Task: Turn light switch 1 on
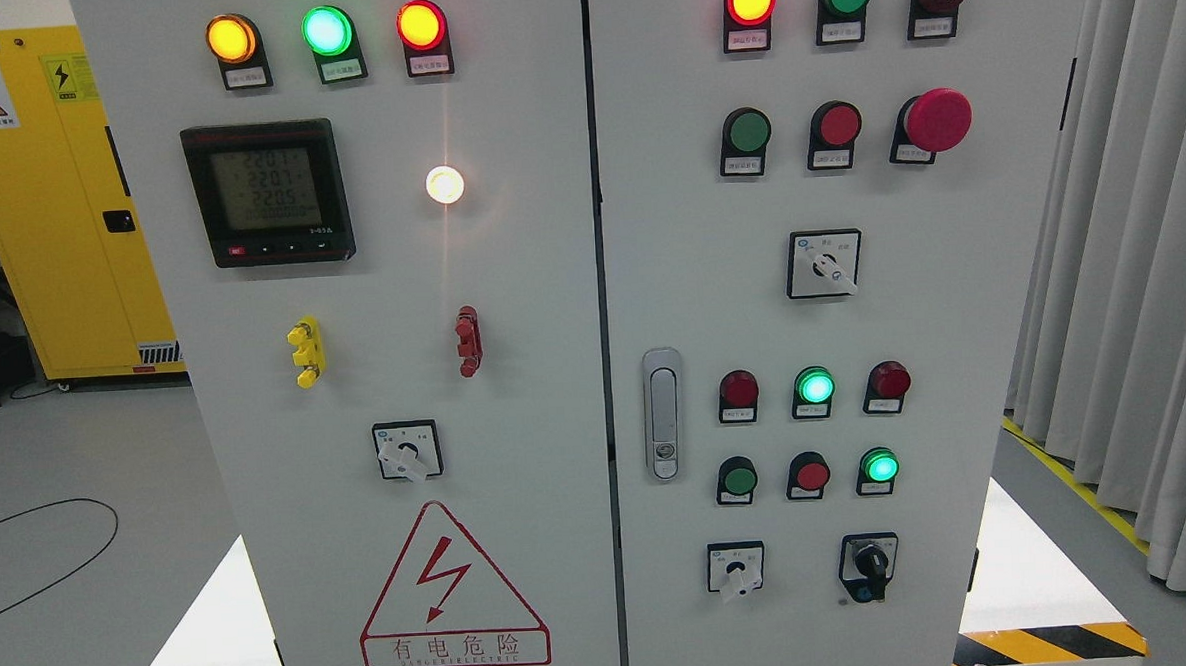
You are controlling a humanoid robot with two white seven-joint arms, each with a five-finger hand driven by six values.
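Note:
A grey electrical cabinet (530, 276) fills the view, with two doors. The right door carries rows of round buttons: a green one (748, 132), a red one (837, 124) and a large red mushroom button (936, 119). Lower down a lit green button (815, 386) sits between two red ones, and another lit green button (879, 467) sits to the right of a green and a red one. Rotary switches show on the right door (824, 263), (734, 570), (868, 561) and on the left door (407, 452). I cannot tell which control is switch 1. No robot hand is in view.
Lit yellow, green and red lamps (326, 30) top the left door, above a digital meter (268, 192) and a glowing white lamp (444, 184). A door handle (663, 413) is at the right door's left edge. A yellow cabinet (47, 197) stands at left, grey curtains (1130, 249) at right.

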